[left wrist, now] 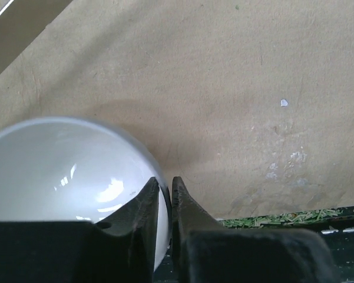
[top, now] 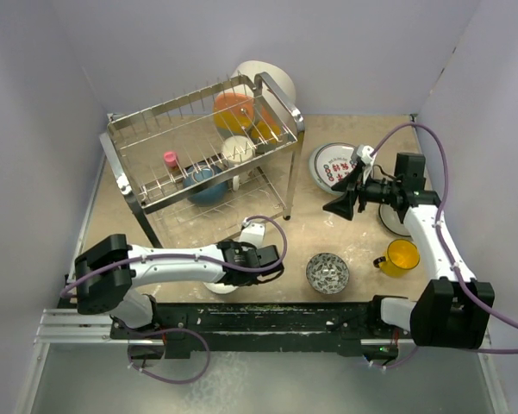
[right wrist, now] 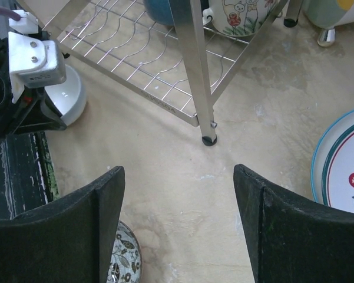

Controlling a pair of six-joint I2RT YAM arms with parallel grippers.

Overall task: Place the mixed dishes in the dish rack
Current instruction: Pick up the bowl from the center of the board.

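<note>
Premises present as a robotics laboratory test cell: plain pale partition walls enclose a scuffed tan tabletop, with cabled left arm and right arm mounted on an aluminium rail.

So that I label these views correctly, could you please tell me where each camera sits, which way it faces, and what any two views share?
Top external: overhead behind the bases, looking down on the table and dish rack; both arms show.
Left wrist: low, facing along the tabletop; left pincer clamps the white bowl's rim.
Right wrist: angled down toward the dish rack's leg; open right pincer shows.
Shared: both wrist views show the white bowl.
</note>
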